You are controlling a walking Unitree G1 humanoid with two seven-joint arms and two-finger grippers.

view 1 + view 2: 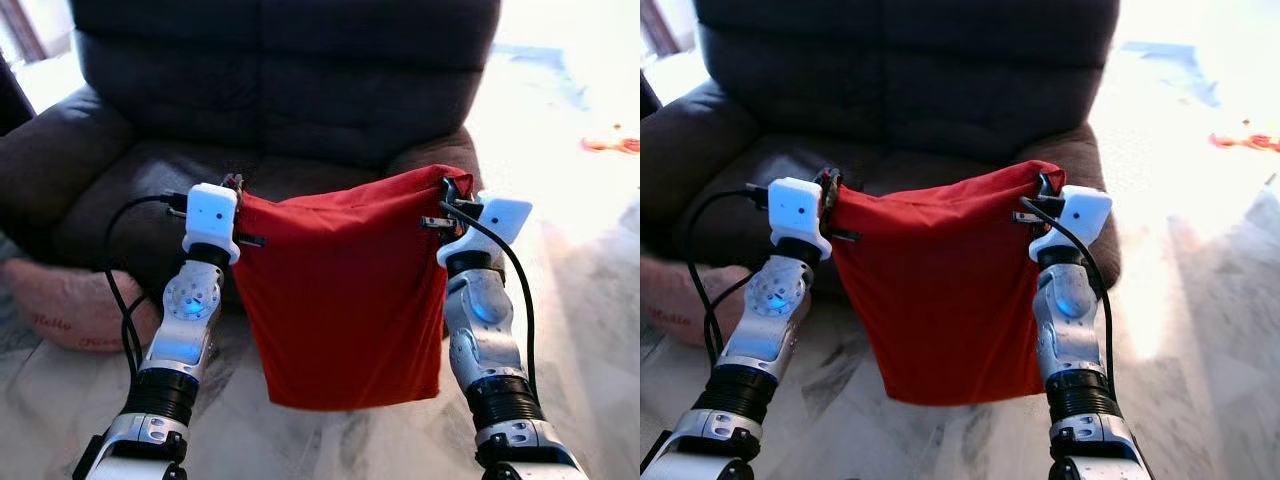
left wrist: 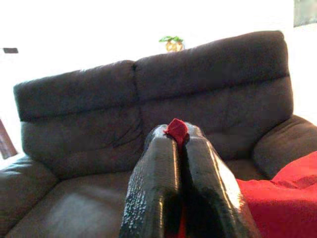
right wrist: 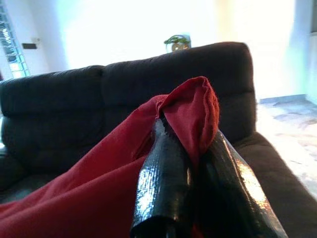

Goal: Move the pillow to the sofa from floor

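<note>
Nearest to us, our two silver arms rise over the pale marble floor (image 1: 330, 440). Between them hangs the red pillow (image 1: 340, 300), limp like an empty cover, held up by its two top corners and clear of the floor. Our left gripper (image 1: 236, 186) pinches the left corner: in the left wrist view its black fingers (image 2: 158, 188) are pressed together, with a small tuft of red cloth poking out at their tips. Our right gripper (image 1: 450, 190) is clamped on the right corner, and in the right wrist view the red fabric folds over and between its fingers (image 3: 163, 183). The pillow's top edge sags slightly between the two grips and hangs just in front of the seat of the dark sofa (image 1: 300, 90), whose cushion edge lies right behind it.

On the floor to the left, against the sofa's base, lies a pink cushion (image 1: 70, 300) with red lettering. Farther off, a small potted plant (image 2: 172, 43) stands behind the sofa's back. Far right, something orange (image 1: 612, 143) lies on the sunlit floor.
</note>
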